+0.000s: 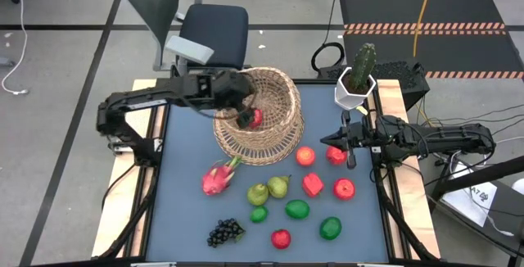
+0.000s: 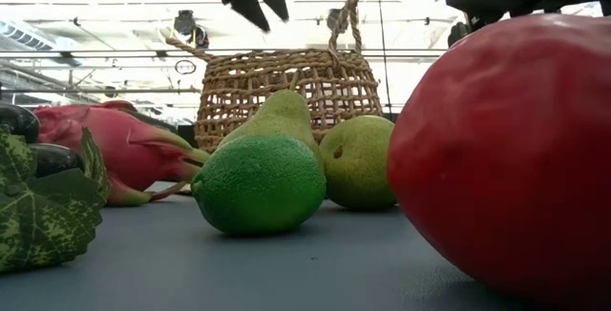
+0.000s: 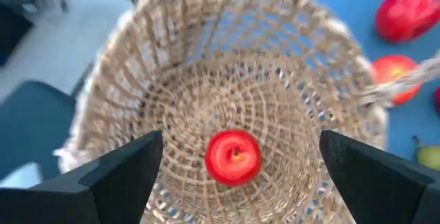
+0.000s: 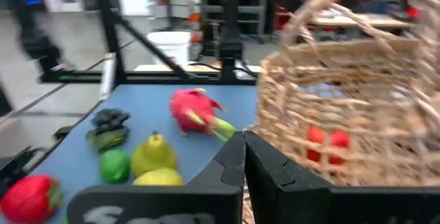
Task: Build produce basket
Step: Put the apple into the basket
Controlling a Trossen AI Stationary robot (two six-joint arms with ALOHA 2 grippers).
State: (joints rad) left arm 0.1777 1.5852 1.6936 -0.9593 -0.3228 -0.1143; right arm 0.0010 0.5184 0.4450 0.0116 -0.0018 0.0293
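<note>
Left tool (image 1: 244,113), fingers apart, hangs over the basket (image 1: 274,136) near the desk's far edge, 1 red apple (image 1: 255,118) inside; right tool (image 1: 348,142), fingers together, waits beside it.

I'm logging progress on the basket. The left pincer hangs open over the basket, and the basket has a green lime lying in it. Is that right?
Not quite. The left pincer does hang open over the basket, but what lies inside is a red apple, not a green lime. The left wrist view shows it on the basket's woven bottom; the limes sit out on the table.
</note>
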